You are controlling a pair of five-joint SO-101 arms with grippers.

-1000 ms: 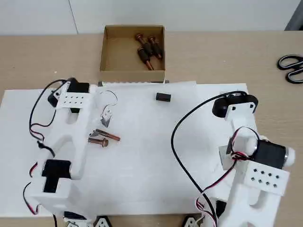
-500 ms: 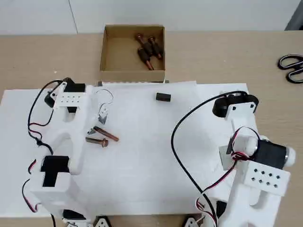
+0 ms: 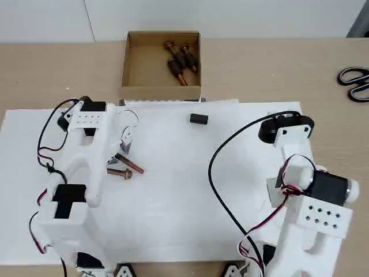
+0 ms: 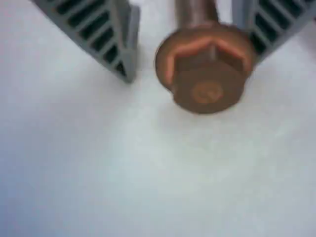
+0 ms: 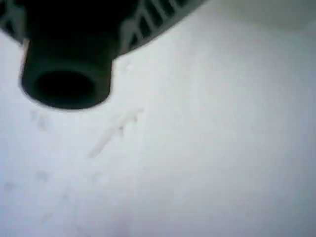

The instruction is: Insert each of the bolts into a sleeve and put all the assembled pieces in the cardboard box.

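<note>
Two copper bolts lie on the white sheet beside the left arm. My left gripper hangs just over them. It is open in the left wrist view, and a bolt head sits between its ribbed fingers, close to one and apart from the other. My right gripper is shut on a black sleeve just above the sheet at the right. A second black sleeve lies near the sheet's far edge. The cardboard box holds several assembled pieces.
Black scissors lie on the wooden table at the far right. Cables loop from both arms over the sheet. The sheet is bare across its middle and front.
The left arm shifted slightly left and back, with its gripper staying over the bolts. The right arm has not moved.
</note>
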